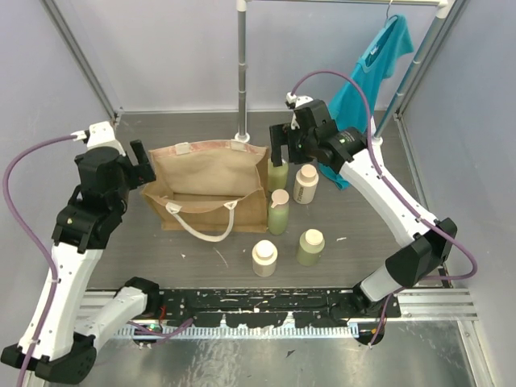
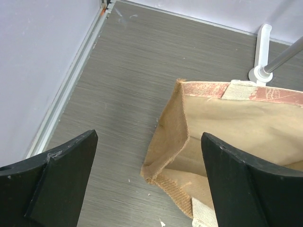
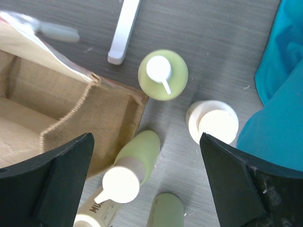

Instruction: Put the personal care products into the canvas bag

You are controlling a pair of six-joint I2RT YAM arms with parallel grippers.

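Tan canvas bag (image 1: 205, 177) with white rope handles (image 1: 211, 238), pale green and cream bottles (image 1: 278, 218) (cream caps), teal shirt (image 1: 391, 44)

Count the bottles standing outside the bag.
5, all right of the canvas bag: back green pump bottle, back cream bottle beside it, middle green bottle by the bag, front cream bottle, front green bottle. Bag interior partly hidden.

Light is bright, even and diffuse in all three views.

Top view: short, soft shadows beside the bottles (image 1: 264, 258). There is dull glare on the metal sheet (image 1: 266, 355) at the near edge.

Left wrist: the table (image 2: 123, 71) grain is sharp, with a faint soft shadow left of the canvas bag (image 2: 227, 123).

Right wrist: the cream caps (image 3: 215, 124) are nearly washed out. The grey pole (image 3: 57, 32) at far left is smeared and out of focus.
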